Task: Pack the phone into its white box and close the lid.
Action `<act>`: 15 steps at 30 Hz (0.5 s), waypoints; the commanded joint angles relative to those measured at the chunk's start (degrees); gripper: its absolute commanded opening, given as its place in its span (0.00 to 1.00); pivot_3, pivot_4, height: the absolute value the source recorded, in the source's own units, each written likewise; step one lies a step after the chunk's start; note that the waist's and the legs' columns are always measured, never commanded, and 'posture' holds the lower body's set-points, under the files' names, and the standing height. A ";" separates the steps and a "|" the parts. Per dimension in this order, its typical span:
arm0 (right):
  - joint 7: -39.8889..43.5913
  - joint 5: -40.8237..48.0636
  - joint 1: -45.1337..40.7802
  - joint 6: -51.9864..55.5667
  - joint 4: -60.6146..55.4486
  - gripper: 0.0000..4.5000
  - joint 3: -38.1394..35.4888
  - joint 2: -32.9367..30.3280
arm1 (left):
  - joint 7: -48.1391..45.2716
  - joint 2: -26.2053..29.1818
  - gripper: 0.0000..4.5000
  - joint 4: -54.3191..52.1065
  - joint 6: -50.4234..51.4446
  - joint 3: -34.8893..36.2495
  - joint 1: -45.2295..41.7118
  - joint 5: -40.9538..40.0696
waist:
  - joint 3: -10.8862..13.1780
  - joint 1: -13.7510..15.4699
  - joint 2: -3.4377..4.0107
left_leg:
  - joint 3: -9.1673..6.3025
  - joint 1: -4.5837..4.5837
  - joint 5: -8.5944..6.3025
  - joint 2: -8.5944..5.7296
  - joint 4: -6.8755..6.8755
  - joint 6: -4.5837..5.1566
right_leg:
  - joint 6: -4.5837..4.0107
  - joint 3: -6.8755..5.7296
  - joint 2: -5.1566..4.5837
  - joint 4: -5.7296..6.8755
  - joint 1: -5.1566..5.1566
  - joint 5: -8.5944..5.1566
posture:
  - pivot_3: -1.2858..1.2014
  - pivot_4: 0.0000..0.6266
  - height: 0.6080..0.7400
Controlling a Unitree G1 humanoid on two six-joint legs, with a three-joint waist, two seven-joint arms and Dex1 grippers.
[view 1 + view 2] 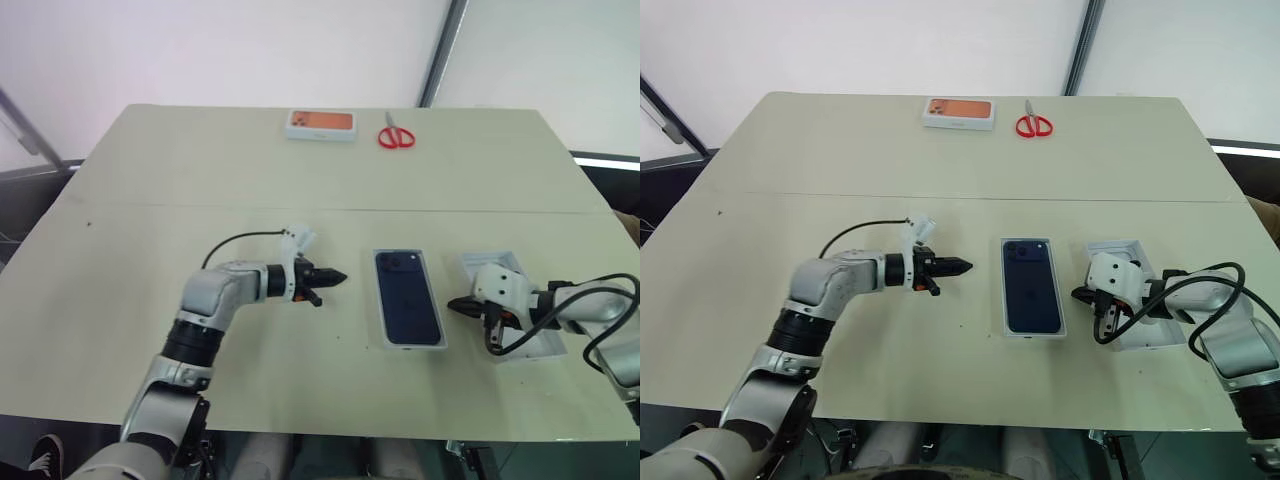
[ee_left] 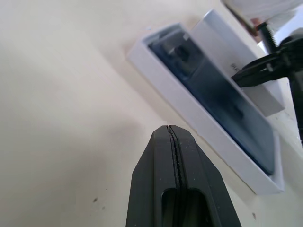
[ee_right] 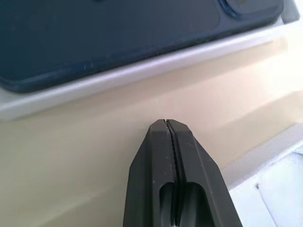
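Lying face down in the white box, the phone shows its glossy navy back, camera cluster toward the far end of the table. Box and phone sit near the front edge, between the two arms.

The left gripper hovers to the left of the box, apart from it, fingers pressed together and holding nothing — the left wrist view shows the two black fingers meeting along a thin seam, pointing toward the box's long side.

The right gripper is on the other side, just beside the box's right wall, likewise closed and empty; its own wrist view shows the shut tips over bare tabletop with the phone's edge and the white rim close ahead.

The lid lies hollow side up under the right arm, to the right of the box and not yet on it.

At the far edge rest a white box with an orange phone print and, just to its right, red-handled scissors.
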 commanded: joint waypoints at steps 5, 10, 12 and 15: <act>-6.00 10.20 -3.53 17.67 -8.70 0.42 -5.69 5.04 | -6.10 8.53 0.52 -9.57 -2.85 3.85 3.69 -4.52 | 0.03 -1.00 0.07 | -0.04 -0.06 0.00 0.03 -0.13 0.00 | -0.01 -0.01 0.01 -0.01 -0.11 0.00 | 0.52 0.24 1.00; -9.30 11.47 -3.27 22.11 -10.19 0.97 -8.85 3.91 | -9.74 13.51 1.00 -11.27 -8.74 3.31 7.49 -3.93 | 0.04 -0.91 0.09 | 0.04 -0.07 0.00 0.02 -0.17 0.01 | -0.04 0.07 -0.02 -0.06 -0.15 0.01 | 0.52 0.24 1.00; -11.06 15.48 -4.79 27.88 -11.12 0.97 -12.74 4.66 | -11.40 14.88 1.00 -11.40 -9.38 4.07 8.13 -5.00 | 0.05 -0.93 0.10 | 0.04 -0.07 0.00 0.02 -0.16 0.01 | -0.06 0.07 -0.03 -0.06 -0.15 0.02 | 0.52 0.24 1.00; -15.30 15.80 -3.37 34.88 -14.11 0.97 -14.99 3.98 | -11.52 15.51 1.00 -10.25 -10.99 3.95 8.23 -4.37 | 0.04 -0.89 0.10 | 0.04 -0.08 -0.01 0.03 -0.22 0.03 | -0.06 0.08 -0.03 -0.07 -0.18 0.02 | 0.52 0.24 1.00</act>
